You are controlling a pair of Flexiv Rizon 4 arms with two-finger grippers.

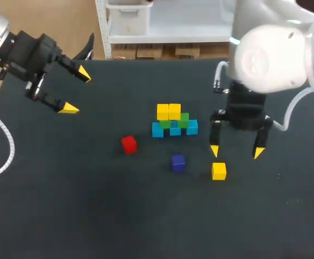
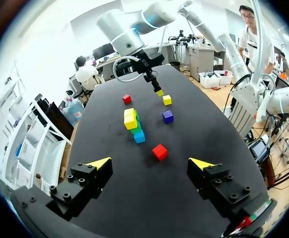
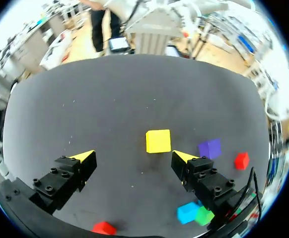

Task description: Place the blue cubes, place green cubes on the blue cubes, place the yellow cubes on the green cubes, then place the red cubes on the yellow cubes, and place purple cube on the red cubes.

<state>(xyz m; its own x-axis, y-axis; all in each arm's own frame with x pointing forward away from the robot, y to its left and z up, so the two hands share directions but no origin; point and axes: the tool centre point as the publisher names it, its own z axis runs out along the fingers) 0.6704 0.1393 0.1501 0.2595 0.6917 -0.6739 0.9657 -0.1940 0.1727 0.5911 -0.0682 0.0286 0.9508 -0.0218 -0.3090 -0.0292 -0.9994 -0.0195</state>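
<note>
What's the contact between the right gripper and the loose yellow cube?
Apart. The head view shows a strip of dark table between the loose yellow cube and the nearer fingertip of the right gripper.

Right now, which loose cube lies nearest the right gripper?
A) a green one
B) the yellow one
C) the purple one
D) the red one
B: the yellow cube lies just beside the open right gripper, while the purple cube and the red cube sit farther off toward the left arm's side.

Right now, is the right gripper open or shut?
Open: the right gripper hovers with its yellow tips wide apart, and the loose yellow cube sits just ahead, untouched.
</note>
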